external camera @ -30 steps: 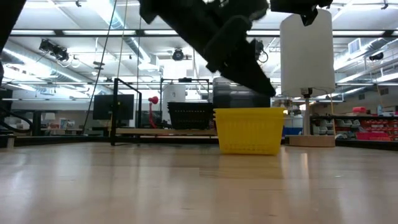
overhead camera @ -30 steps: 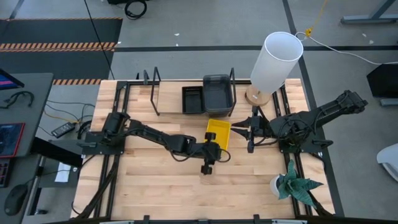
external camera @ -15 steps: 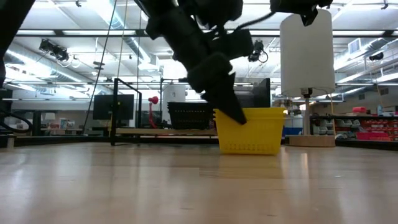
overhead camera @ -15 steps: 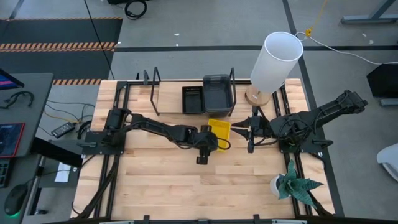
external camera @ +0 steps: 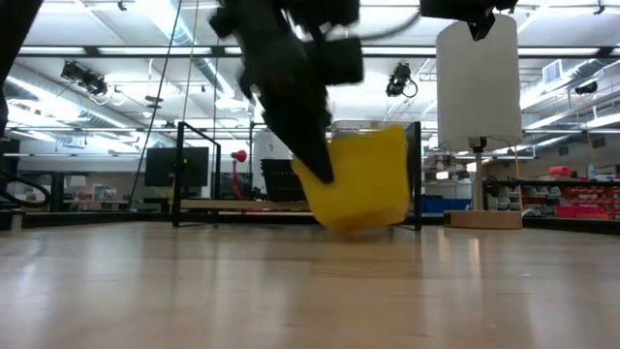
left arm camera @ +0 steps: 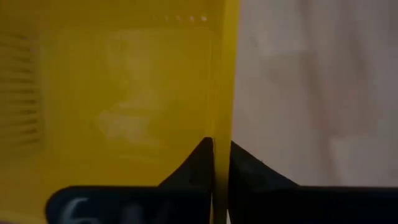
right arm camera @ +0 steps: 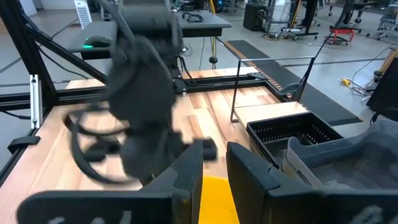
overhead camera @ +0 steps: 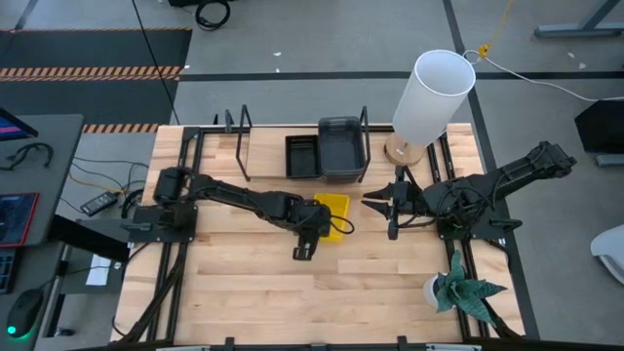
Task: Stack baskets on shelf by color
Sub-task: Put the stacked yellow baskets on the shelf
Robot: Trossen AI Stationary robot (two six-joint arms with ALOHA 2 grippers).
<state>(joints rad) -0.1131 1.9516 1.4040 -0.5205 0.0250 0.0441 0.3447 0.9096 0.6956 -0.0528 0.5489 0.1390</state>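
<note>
A bright yellow basket (overhead camera: 334,208) is at mid-table with my left gripper (overhead camera: 319,223) shut on it; in the low view the basket (external camera: 366,179) sits tilted under the dark fingers (external camera: 312,155). On the shelf (overhead camera: 263,146) at the far edge sit a black gridded basket (overhead camera: 301,156) and a dark grey basket (overhead camera: 341,148), each resting on its bottom. My right gripper (overhead camera: 370,202) hangs just right of the yellow basket, open, with nothing between its fingers (right arm camera: 186,171). My left gripper pinches the yellow basket's wall on the table's left side (left arm camera: 221,127), one finger inside the basket and one outside. The fingers come from above, pointing down over the rim. The basket is tilted and raised; whether an edge still touches the table, I cannot tell.
A lamp with a tall white shade (overhead camera: 434,97) stands at the far right beside the shelf. A small potted plant (overhead camera: 466,291) is near the right front corner. Black wire uprights (overhead camera: 239,141) rise at the shelf's ends. Bare planks lie toward the near edge.
My left gripper has gone toward the table's far and left edges, come down over the yellow basket's wall and shut on it. The basket, which stood flat, has shifted left, tipped and risen off the planks.
</note>
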